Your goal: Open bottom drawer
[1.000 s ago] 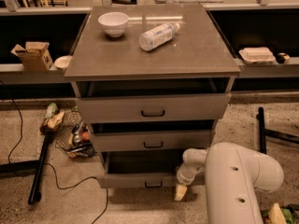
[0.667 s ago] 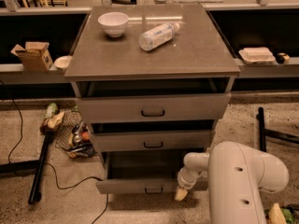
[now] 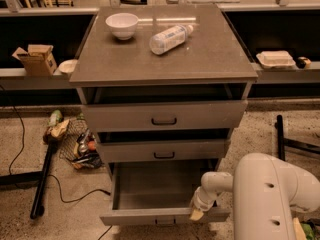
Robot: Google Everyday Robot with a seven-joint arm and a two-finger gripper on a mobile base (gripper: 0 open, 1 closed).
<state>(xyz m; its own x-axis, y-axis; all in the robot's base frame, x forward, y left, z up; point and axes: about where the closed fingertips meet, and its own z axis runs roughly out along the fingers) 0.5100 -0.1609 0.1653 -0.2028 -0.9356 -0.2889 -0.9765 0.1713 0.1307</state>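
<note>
Bottom drawer (image 3: 142,217) further out, past middle drawer (image 3: 131,152) front, hand (image 3: 196,213) at its front-right edge, grip unclear

No readable text, labels or numbers anywhere.

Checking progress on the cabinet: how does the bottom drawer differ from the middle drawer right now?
The bottom drawer is pulled far out, its inside showing; the middle drawer is only slightly out. The gripper sits at the bottom drawer's front edge, right of centre; nothing touches the middle drawer. Both are grey with a dark bar handle.
</note>
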